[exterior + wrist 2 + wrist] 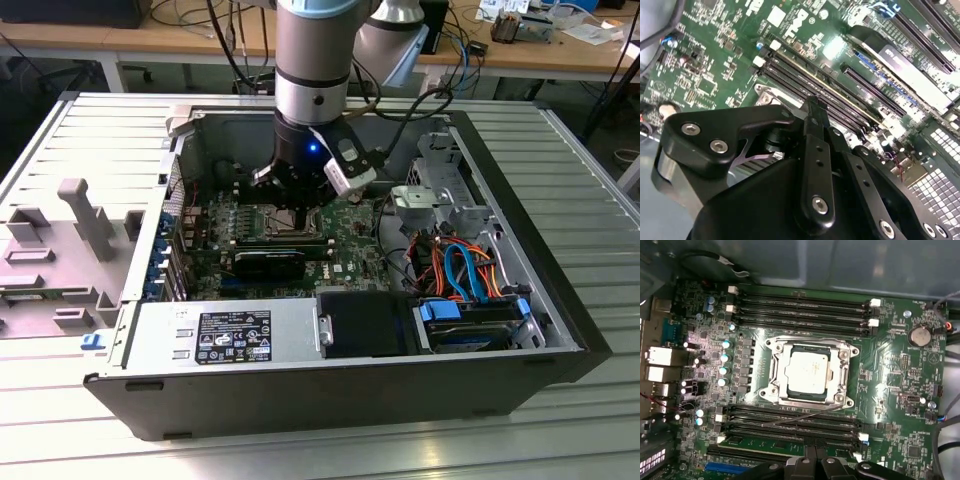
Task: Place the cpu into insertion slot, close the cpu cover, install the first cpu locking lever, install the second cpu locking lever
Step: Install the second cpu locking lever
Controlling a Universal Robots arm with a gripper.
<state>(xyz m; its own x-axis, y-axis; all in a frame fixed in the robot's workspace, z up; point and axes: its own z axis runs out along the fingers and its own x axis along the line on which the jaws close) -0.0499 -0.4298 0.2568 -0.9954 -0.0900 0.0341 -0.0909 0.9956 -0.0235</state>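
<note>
Cpu (809, 372) seemingly seated in insertion slot (777, 390), edges unobstructed.

Silver arm (312, 60), black screw-studded gripper (812, 107).

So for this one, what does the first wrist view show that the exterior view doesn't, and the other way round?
First wrist view: the cpu lying in the insertion slot with the cpu cover framing it, and a thin lever angled across the memory slots. Exterior view: the arm, the open computer case, the power supply and coloured cables. Both: the green circuit board.
</note>
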